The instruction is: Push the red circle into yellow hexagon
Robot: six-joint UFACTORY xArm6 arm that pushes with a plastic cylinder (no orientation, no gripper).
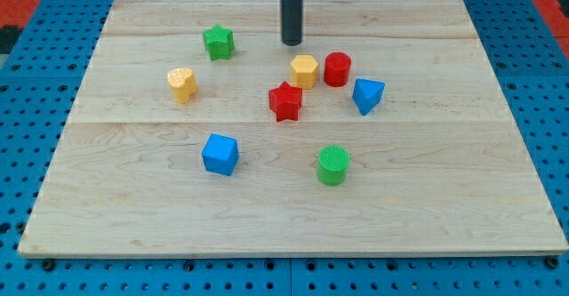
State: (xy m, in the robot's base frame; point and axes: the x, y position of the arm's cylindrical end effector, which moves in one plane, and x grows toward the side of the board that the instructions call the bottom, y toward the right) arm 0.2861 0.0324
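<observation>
The red circle (337,68) stands right of the yellow hexagon (304,70), almost touching it, in the upper middle of the wooden board (444,180). My tip (292,43) is just above the yellow hexagon, toward the view's top and slightly left, apart from both blocks. The rod comes down from the top edge of the view.
A red star (285,101) lies just below the hexagon. A blue triangular block (366,95) is right of it. A green star (218,42) and a yellow block (182,84) are at the left. A blue cube (220,154) and a green cylinder (333,164) are lower down.
</observation>
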